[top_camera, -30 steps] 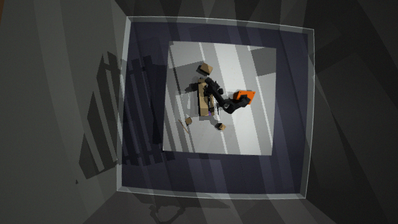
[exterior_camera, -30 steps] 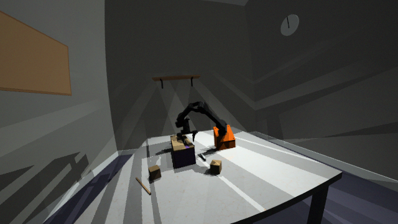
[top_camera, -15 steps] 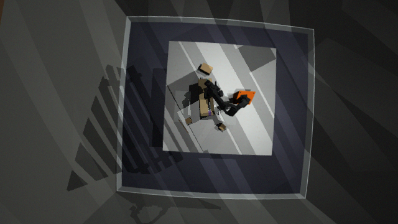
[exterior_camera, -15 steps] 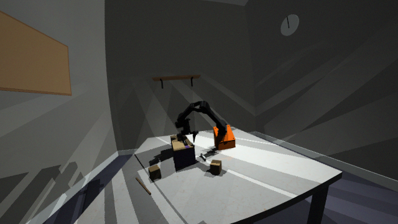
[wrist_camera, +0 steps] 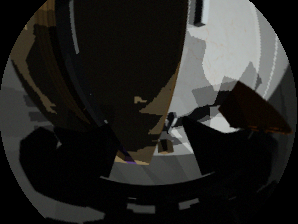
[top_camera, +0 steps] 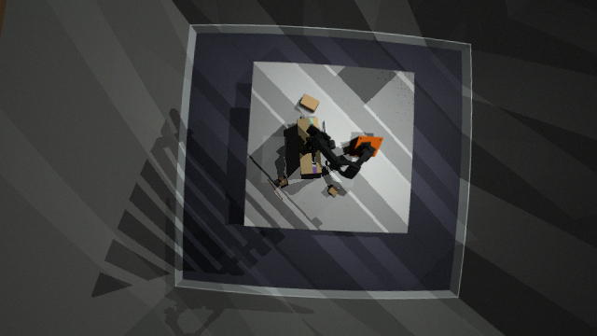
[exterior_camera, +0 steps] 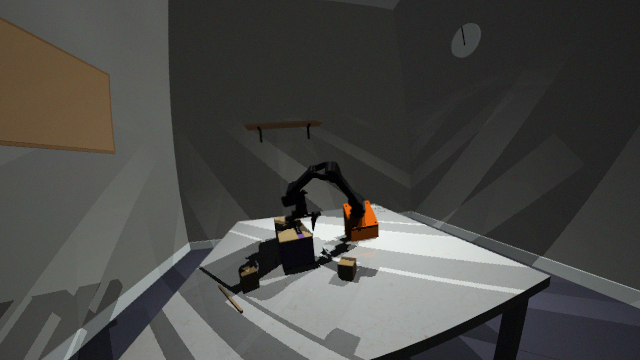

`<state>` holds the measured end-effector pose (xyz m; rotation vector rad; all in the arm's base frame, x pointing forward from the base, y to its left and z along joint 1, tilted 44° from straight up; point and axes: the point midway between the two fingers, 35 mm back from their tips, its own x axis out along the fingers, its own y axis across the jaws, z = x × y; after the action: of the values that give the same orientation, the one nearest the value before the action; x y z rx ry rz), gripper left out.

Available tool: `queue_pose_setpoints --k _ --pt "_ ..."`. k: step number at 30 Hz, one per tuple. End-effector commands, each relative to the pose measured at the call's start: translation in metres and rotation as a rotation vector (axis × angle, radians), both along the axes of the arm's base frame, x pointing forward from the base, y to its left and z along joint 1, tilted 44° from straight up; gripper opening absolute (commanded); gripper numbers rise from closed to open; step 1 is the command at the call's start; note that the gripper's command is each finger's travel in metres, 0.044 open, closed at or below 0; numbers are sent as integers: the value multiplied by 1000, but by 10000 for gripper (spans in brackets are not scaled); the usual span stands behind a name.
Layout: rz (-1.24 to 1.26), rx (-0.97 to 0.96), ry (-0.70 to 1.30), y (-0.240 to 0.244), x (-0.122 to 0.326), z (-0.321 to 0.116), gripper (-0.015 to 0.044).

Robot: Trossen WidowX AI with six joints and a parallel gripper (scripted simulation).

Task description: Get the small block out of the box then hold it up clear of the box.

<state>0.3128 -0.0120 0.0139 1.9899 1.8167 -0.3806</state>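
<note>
Exterior view: the black arm (exterior_camera: 330, 170) (top_camera: 333, 154) arches left from its orange base (exterior_camera: 369, 231) (top_camera: 377, 142) (wrist_camera: 250, 107), its claw (exterior_camera: 303, 218) (wrist_camera: 154, 119) pointing down at the box (exterior_camera: 296, 252) (top_camera: 309, 163) (wrist_camera: 135, 60), fingers apart with nothing between them. Two wooden cubes (exterior_camera: 347, 269) (top_camera: 333, 190) stand on the near part of the table (exterior_camera: 400, 300) (top_camera: 373, 201), one left, one right. I cannot tell where the small block from the shelf is.
</note>
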Motion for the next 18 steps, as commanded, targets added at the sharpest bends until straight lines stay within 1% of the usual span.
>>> queue_pose_setpoints --k 1,18 --pt "-2 7 4 7 -1 6 400" --pt "-2 8 4 30 -2 27 400"
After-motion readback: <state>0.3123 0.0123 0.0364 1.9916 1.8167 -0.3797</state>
